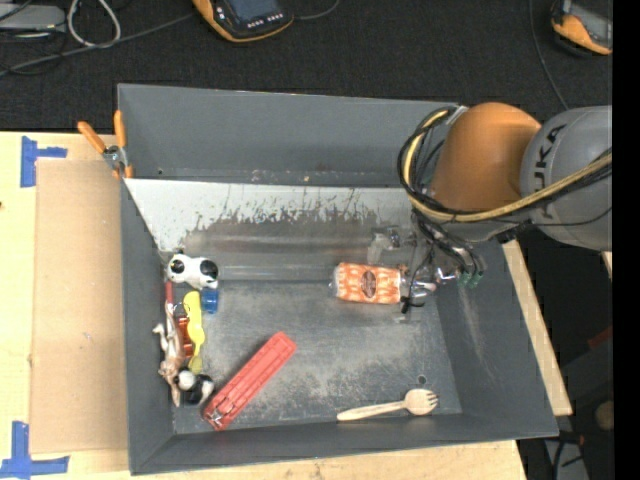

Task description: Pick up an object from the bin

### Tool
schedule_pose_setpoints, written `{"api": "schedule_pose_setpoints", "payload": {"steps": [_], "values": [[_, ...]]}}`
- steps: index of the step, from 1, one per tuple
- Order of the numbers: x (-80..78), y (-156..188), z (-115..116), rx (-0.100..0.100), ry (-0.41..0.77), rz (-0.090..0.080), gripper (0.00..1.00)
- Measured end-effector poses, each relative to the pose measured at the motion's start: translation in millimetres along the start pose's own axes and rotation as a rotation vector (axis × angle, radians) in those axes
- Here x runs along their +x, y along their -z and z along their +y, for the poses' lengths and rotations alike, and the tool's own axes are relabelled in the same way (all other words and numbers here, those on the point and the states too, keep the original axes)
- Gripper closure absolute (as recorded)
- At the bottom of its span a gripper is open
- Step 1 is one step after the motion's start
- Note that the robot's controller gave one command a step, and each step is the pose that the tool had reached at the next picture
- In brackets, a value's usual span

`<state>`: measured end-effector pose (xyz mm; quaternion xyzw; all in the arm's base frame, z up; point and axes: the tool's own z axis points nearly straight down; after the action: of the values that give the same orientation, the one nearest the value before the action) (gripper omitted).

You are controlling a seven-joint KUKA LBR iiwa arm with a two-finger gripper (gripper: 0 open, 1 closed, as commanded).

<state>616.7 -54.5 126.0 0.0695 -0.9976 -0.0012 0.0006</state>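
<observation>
orange-capped arm (490,153) has its claw (414,290) at the right end of an orange-and-white packet (366,284), grip impossible to tell.

The gripper (412,290) is mostly in view below the arm's orange cover (485,153) and looping cables (425,183). It covers the right end of the orange printed packet (366,284), so whether it touches the packet cannot be told, and the packet's lettering is too small to read. The heap (183,343) along the left wall of the bin (300,148) is small overlapping bits, too small to name beyond a black-and-white toy (192,268) at its far end, while the arm (580,168) runs out at the right and a handheld device (240,6) is cut by the top edge.
</observation>
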Motion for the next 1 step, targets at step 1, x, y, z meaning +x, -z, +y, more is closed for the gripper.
{"api": "schedule_pose_setpoints", "payload": {"steps": [1], "values": [[-4.8, -58.3, 8.0, 0.000, -0.048, -0.011, 0.00]]}}
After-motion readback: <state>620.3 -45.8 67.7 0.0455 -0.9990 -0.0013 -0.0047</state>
